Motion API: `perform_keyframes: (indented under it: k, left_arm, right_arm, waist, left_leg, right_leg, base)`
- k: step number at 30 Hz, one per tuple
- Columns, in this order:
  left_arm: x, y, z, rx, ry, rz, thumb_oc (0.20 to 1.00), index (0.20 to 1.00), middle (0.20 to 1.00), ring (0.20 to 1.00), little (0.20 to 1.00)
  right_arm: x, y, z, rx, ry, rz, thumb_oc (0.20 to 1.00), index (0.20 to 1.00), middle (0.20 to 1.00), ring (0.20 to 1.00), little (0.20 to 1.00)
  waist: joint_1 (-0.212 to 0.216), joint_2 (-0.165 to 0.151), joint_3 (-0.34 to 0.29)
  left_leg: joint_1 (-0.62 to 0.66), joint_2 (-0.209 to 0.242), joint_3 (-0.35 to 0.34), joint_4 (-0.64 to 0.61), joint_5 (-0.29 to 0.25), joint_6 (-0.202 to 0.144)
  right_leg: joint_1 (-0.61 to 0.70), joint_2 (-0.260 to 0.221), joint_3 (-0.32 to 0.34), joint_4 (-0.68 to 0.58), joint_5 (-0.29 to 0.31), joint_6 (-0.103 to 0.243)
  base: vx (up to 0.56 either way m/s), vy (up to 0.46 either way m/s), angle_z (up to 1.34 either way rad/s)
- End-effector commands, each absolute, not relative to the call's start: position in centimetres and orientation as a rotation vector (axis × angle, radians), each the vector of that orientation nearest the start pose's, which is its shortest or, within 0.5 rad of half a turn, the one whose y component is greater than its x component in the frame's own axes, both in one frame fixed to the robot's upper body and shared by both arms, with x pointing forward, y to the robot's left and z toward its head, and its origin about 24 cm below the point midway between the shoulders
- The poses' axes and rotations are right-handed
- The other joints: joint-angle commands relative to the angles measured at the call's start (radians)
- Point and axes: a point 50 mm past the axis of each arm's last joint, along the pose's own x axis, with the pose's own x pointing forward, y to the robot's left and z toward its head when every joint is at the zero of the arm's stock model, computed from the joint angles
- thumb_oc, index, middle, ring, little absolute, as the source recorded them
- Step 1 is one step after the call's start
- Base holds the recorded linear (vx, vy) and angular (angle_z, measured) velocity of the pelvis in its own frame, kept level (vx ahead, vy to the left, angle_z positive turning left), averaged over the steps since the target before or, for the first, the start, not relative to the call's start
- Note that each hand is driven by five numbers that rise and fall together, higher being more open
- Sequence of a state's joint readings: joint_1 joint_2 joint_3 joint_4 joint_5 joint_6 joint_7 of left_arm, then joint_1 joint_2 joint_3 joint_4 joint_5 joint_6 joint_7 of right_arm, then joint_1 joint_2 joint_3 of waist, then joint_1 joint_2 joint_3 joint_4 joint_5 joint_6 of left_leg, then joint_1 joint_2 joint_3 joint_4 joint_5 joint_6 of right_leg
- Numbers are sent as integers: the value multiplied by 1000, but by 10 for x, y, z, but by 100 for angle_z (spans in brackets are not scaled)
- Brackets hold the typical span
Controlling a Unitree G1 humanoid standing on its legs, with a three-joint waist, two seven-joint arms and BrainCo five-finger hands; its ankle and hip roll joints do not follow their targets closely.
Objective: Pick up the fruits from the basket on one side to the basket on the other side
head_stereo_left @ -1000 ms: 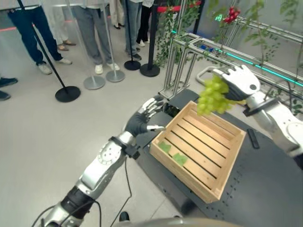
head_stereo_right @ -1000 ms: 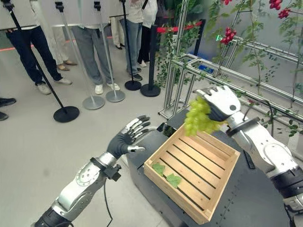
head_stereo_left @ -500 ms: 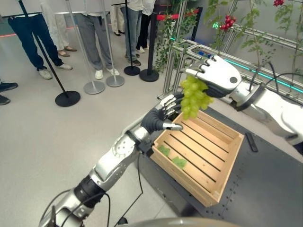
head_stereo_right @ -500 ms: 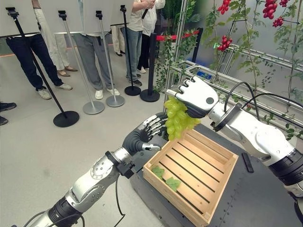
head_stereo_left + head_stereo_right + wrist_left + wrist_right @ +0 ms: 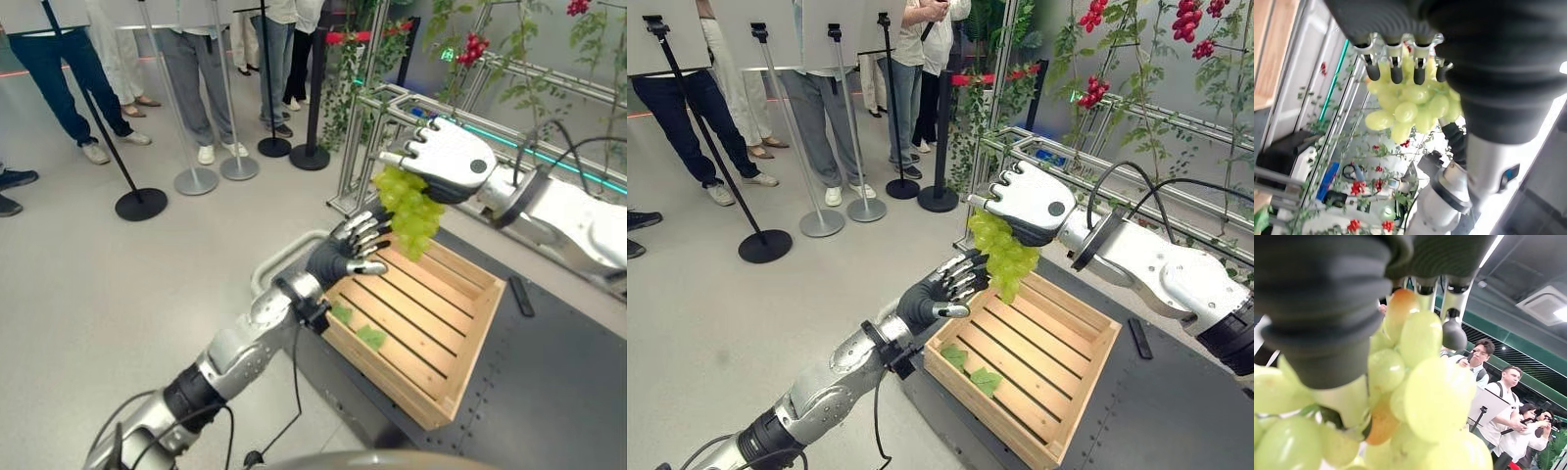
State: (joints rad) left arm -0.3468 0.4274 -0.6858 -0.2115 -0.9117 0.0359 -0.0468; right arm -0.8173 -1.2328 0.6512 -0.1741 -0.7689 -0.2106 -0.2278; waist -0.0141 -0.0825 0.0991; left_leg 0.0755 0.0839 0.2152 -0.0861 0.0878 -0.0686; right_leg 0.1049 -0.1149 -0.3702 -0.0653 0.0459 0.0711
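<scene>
A bunch of green grapes (image 5: 409, 210) hangs from my right hand (image 5: 449, 159), whose fingers are curled round its top, above the far left corner of a wooden slatted crate (image 5: 416, 323). Close up the grapes (image 5: 1415, 382) fill the right wrist view. My left hand (image 5: 351, 251) is open with its fingers spread, palm facing sideways, just below and left of the bunch; its fingertips (image 5: 1396, 73) reach towards the grapes (image 5: 1405, 110). In the crate lie two green leaves (image 5: 972, 366).
The crate sits on a dark table (image 5: 549, 392). A metal frame with vines and red berries (image 5: 1087, 93) runs behind it. Several people (image 5: 186, 59) stand behind stanchion posts (image 5: 140, 196) at the far left. A small black bar (image 5: 520, 295) lies right of the crate.
My right hand has carried the grapes from above the middle of the crate's far side to its far left corner. My left hand has risen and moved right, under the bunch.
</scene>
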Motion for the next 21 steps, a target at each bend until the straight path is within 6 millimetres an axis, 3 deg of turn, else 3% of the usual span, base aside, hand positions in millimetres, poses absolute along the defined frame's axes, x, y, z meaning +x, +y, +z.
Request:
perform_keyframes:
  k: [1,11,21]
  left_arm:
    - [250,31,127,-399,-18,-958,1000,1000,1000,1000,1000]
    - [250,58,104,-315,73,-875,1000,1000,1000,1000,1000]
    - [251,72,93,-234,109,-848,1000,1000,1000,1000,1000]
  right_arm:
    - [275,-150,296,-1990,-1280,64,200,200,200,200,200]
    - [272,-150,299,-2026,-1301,45,200,200,200,200,200]
    - [271,-144,303,-2031,-1329,62,200,200,200,200,200]
  waist:
    - [-5,-27,-24]
    - [0,-17,-23]
    - [0,-14,-29]
  left_leg:
    - [12,-6,-35,22,-79,22]
    - [11,-9,-38,29,-81,21]
    - [13,-7,-41,29,-81,20]
  right_leg:
    - [12,-48,-46,56,-44,94]
    - [17,-51,-51,53,-45,93]
    - [22,-48,-55,52,-49,91]
  base:
    - [0,0,0]
    - [1,0,3]
    - [4,-1,3]
